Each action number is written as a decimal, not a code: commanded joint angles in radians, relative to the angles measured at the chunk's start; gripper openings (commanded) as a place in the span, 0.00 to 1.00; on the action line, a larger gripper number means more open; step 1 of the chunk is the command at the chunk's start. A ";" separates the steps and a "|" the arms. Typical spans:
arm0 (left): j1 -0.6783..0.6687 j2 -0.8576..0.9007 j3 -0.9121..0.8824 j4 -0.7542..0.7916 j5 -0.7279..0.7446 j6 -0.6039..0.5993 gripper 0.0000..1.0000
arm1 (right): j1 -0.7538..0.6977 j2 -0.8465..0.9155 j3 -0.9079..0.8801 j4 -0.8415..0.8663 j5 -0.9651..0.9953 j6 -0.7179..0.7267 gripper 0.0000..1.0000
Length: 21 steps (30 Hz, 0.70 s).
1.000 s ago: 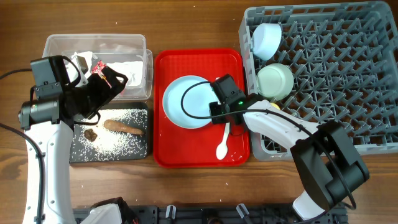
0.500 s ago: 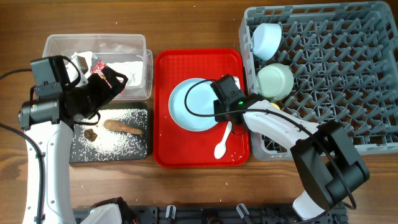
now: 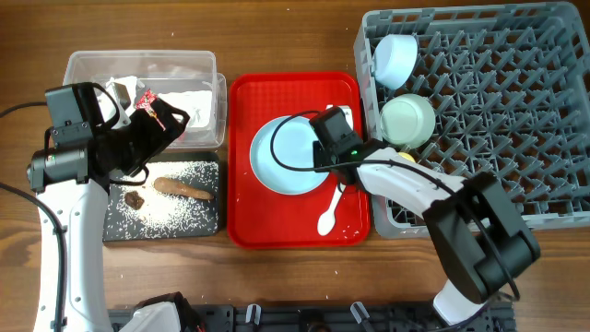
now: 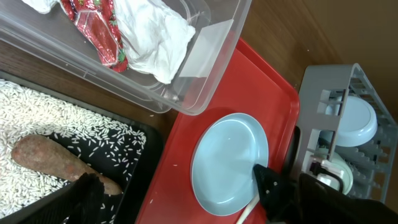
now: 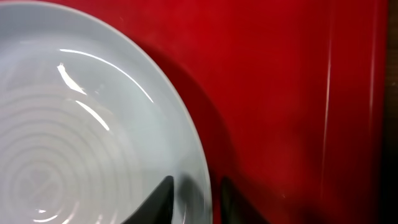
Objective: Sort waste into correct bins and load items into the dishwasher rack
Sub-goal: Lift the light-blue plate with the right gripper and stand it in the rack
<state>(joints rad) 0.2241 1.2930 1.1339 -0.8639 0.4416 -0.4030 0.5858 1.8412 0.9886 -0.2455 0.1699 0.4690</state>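
Note:
The light-blue plate (image 3: 286, 157) is over the red serving tray (image 3: 277, 235), its right rim pinched by my right gripper (image 3: 320, 150). In the right wrist view my fingers (image 5: 199, 199) straddle the plate's rim (image 5: 93, 137). The white spoon (image 3: 329, 214) lies on the red tray by the plate. My left gripper (image 3: 161, 124) is open and empty, hovering between the clear tub (image 3: 138, 63) and the black tray (image 3: 207, 221). The tub holds tissue (image 4: 155, 37) and the red wrapper (image 4: 99, 28). The black tray holds the brown food piece (image 3: 182, 189) and rice crumbs (image 3: 166, 210).
The grey dishwasher rack (image 3: 516, 111) fills the right side, with one light-blue bowl and one pale green bowl at its left edge. A bit of yellow (image 3: 406, 156) shows under my right arm. The arm lies across the rack's front left corner.
My right gripper has shifted the plate to the right and slightly to the front on the red tray. The spoon has shifted slightly. The left arm has not moved.

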 commanded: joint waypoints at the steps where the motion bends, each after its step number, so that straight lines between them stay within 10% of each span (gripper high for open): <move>1: 0.005 0.003 -0.004 0.003 -0.002 -0.005 1.00 | -0.001 0.027 -0.003 0.002 0.032 0.004 0.14; 11: 0.005 0.003 -0.004 0.003 -0.002 -0.005 1.00 | -0.001 -0.036 0.050 0.003 0.033 -0.060 0.04; 21: 0.005 0.003 -0.004 0.003 -0.002 -0.005 1.00 | -0.001 -0.465 0.061 0.005 0.221 -0.227 0.04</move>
<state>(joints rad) 0.2237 1.2930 1.1339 -0.8635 0.4416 -0.4030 0.5858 1.5158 1.0195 -0.2382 0.2398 0.3500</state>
